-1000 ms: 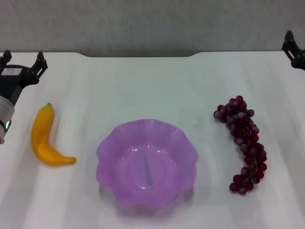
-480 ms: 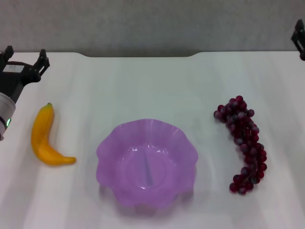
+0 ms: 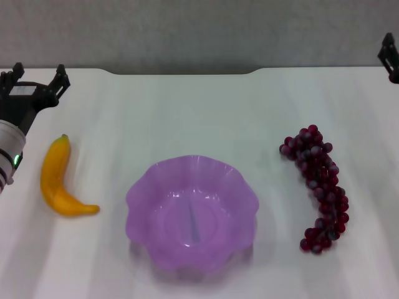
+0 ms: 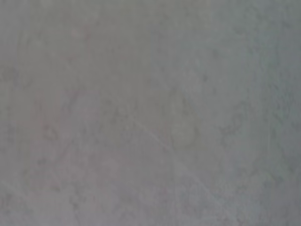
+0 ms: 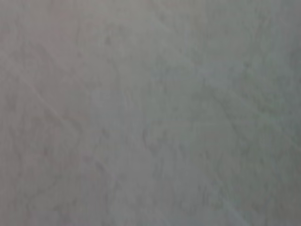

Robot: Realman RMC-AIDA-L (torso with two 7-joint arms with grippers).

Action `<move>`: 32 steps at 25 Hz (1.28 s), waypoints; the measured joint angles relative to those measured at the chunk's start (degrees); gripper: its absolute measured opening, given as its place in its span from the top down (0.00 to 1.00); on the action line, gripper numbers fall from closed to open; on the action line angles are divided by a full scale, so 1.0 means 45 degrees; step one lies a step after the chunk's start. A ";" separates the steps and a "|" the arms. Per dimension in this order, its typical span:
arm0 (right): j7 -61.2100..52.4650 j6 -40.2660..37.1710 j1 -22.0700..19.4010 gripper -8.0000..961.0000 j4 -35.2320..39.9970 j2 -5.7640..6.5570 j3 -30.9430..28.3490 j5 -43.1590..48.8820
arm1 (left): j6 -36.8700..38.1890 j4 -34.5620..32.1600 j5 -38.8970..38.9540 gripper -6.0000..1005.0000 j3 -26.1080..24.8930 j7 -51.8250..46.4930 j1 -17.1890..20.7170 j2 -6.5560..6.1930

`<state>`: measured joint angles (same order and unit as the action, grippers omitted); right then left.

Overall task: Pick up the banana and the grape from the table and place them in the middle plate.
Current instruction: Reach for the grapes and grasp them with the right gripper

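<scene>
In the head view the yellow-orange banana (image 3: 55,180) lies on the white table (image 3: 187,112) at the left. The dark red-purple grape bunch (image 3: 319,187) lies at the right. The purple scalloped middle plate (image 3: 143,193) stands empty between them, near the front. My left gripper (image 3: 37,78) is open and empty at the far left, behind the banana and apart from it. My right gripper (image 3: 390,57) shows only partly at the right edge, far behind the grapes. Both wrist views show only a blank grey surface.
The table's far edge has a rounded-corner notch (image 3: 181,70) with a grey wall behind it. Bare tabletop lies between the plate and each fruit.
My left gripper has shifted a little to the right, behind the banana. My right gripper has barely moved at the right edge of the view. Banana, grapes and plate have not moved.
</scene>
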<state>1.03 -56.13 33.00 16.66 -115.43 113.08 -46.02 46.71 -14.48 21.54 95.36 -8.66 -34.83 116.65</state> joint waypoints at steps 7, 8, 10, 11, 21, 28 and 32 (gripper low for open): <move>-0.0046 0.2159 0.0651 0.12 -0.0114 0.0027 -0.0352 0.0014 | -0.0027 0.0074 -0.0038 0.13 -0.0001 -0.0377 -0.0010 -0.0091; -0.0053 0.2482 0.0726 0.12 -0.0070 0.0028 -0.0399 0.0014 | -0.0028 0.0081 -0.0044 0.13 -0.0001 -0.0352 0.0004 -0.0091; -0.0069 0.3160 0.0845 0.12 0.0085 0.0028 -0.0524 0.0015 | -0.0029 0.0142 -0.0052 0.13 -0.0001 -0.0343 0.0058 -0.0091; -0.0070 0.3538 0.0905 0.12 0.0204 0.0028 -0.0610 0.0015 | -0.0029 0.0206 -0.0053 0.13 0.0005 -0.0342 0.0084 -0.0091; 0.0002 0.8364 0.1434 0.12 0.2213 0.0102 -0.1545 0.0083 | -0.0056 0.0804 -0.0062 0.13 0.0019 -0.0331 0.0256 -0.0130; 0.1168 1.2953 0.1134 0.12 0.4254 0.0188 -0.3982 0.0980 | -0.0069 0.0885 -0.0062 0.13 0.0019 -0.0206 0.0380 -0.0130; 0.2360 1.5348 0.0498 0.12 0.5912 0.0142 -0.4738 0.1544 | -0.0068 0.0888 -0.0065 0.13 0.0024 -0.0203 0.0356 -0.0127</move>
<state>11.65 12.93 35.24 43.26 -114.79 91.76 -39.08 46.40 -10.48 21.25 95.47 -9.57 -33.23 116.07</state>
